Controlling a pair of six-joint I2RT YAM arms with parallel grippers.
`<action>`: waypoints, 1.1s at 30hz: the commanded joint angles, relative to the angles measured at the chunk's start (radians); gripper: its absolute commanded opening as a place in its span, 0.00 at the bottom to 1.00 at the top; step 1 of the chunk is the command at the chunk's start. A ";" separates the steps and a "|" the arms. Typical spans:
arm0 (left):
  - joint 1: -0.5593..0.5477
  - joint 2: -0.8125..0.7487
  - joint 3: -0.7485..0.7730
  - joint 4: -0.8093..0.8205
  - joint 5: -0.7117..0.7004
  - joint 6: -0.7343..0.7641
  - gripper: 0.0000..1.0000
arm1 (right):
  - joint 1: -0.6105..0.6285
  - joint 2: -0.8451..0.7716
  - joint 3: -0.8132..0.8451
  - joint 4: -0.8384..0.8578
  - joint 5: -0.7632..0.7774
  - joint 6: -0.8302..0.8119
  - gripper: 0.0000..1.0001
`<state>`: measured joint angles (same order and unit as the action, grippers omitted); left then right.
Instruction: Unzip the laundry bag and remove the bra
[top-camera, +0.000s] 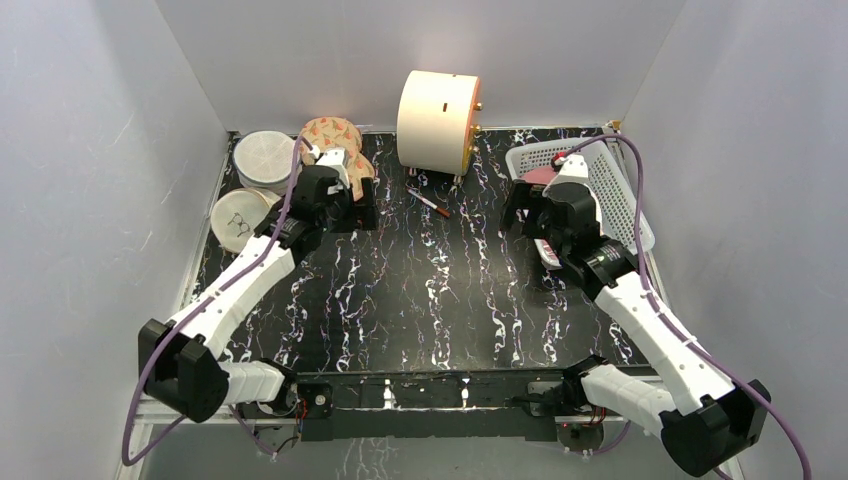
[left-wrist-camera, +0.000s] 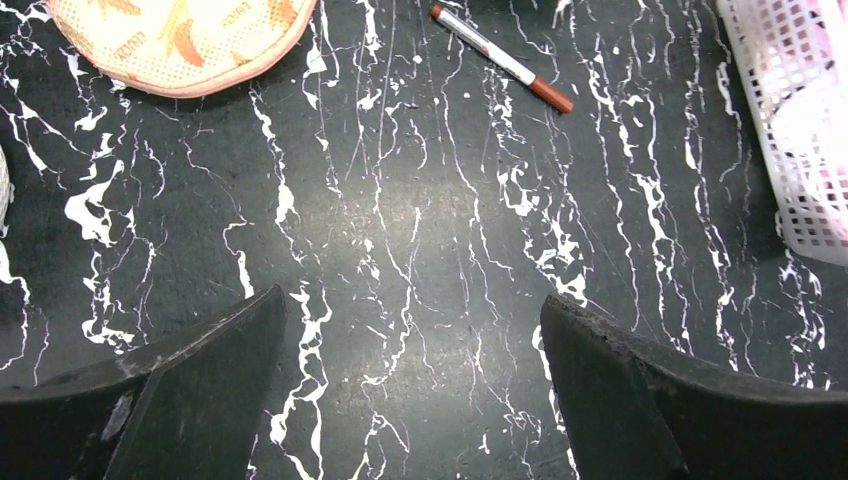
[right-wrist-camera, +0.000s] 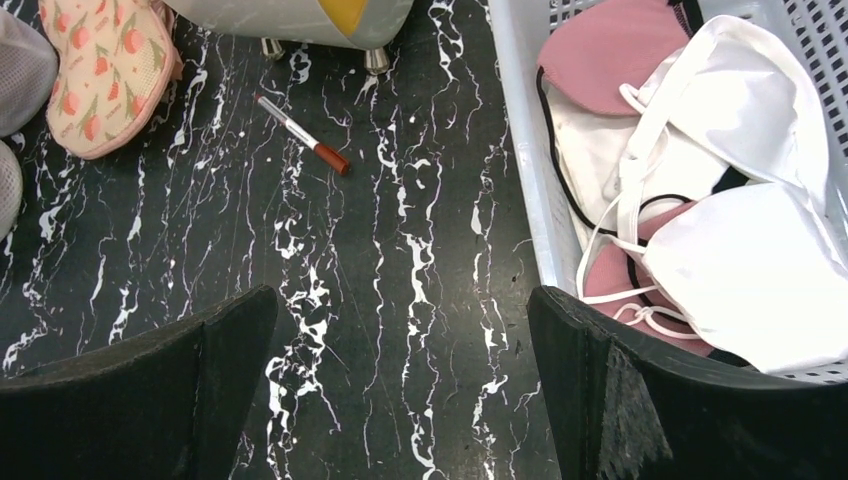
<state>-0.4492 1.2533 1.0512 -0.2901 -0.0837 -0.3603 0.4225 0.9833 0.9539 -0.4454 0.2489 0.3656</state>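
Observation:
The laundry bag (top-camera: 265, 158), a round white-grey mesh pouch, lies closed at the back left of the table. Its edge also shows at the left of the right wrist view (right-wrist-camera: 20, 68). The bra is hidden; no rose-pink satin shows through the mesh. My left gripper (top-camera: 358, 212) is open and empty over bare table (left-wrist-camera: 410, 296), right of the pouch and just in front of the orange patterned pouch (top-camera: 335, 135). My right gripper (top-camera: 515, 212) is open and empty (right-wrist-camera: 402, 292), just left of the white basket (top-camera: 625, 195).
A cream round pouch with a spectacles mark (top-camera: 238, 218) lies in front of the laundry bag. A cream drum (top-camera: 438, 115) stands at the back middle, with a red-capped pen (top-camera: 430, 203) in front of it. The basket wall (right-wrist-camera: 535, 150) encloses pink and white garments (right-wrist-camera: 740, 130).

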 joint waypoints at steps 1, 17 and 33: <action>-0.004 0.080 0.100 -0.097 -0.041 0.001 0.98 | 0.006 0.027 0.048 0.023 -0.013 0.036 0.98; 0.191 0.522 0.444 -0.135 0.073 0.029 0.98 | 0.008 0.085 0.095 -0.067 -0.115 0.042 0.98; 0.415 0.422 0.415 -0.157 -0.369 -0.037 0.98 | 0.009 0.046 0.060 -0.076 -0.129 0.062 0.98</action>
<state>-0.0940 1.7821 1.5311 -0.4366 -0.3012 -0.3534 0.4255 1.0317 1.0042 -0.5579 0.1276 0.4133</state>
